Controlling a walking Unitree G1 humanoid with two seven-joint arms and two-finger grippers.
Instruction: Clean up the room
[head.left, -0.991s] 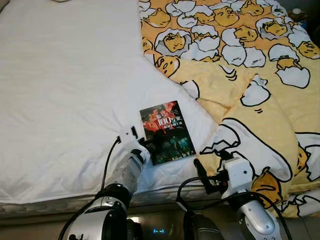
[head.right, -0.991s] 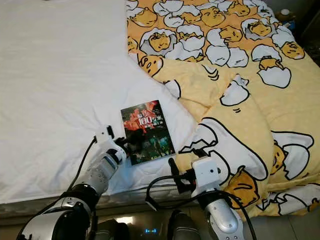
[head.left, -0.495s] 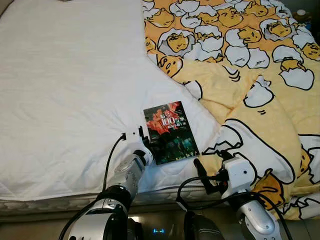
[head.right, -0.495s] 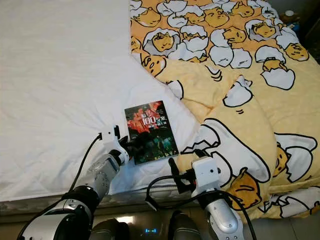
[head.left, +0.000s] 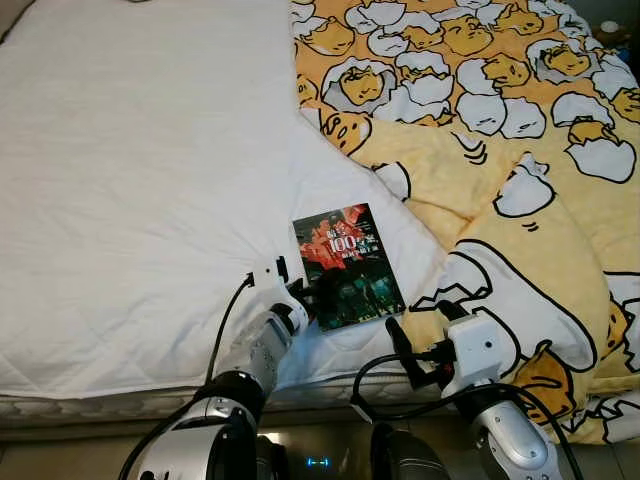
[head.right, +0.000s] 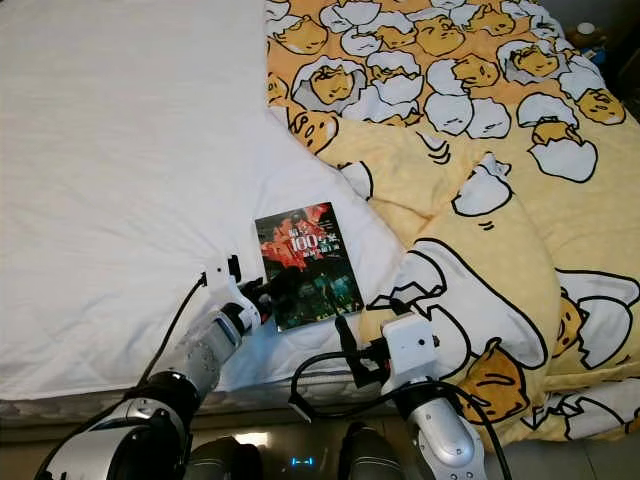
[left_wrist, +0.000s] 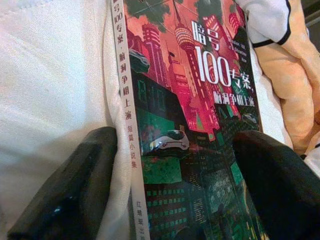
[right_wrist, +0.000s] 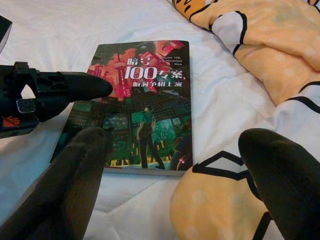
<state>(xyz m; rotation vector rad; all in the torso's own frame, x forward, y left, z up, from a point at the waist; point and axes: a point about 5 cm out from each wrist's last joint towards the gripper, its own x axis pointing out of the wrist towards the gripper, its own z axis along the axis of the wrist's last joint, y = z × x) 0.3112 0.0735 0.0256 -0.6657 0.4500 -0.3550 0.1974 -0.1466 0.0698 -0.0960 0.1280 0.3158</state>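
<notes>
Thin paperback book (head.left: 348, 265) flat on bed (head.left: 130, 180): light, semi-stiff, glossy. Left hand (head.left: 312, 296) wide open, straddling spine edge; pinch there. Right hand (head.left: 400, 345) open, idle.

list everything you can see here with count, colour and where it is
book: 1, red and green cover with white title, flat on the sheet near the bed's front edge
bed sheet: 1, white, covering the bed's left part
quilt: 1, yellow with white and orange egg cartoons, bunched over the bed's right side
left hand: 1, black fingers open astride the book's spine edge
right hand: 1, black fingers open, near the book's front corner, by the quilt
</notes>
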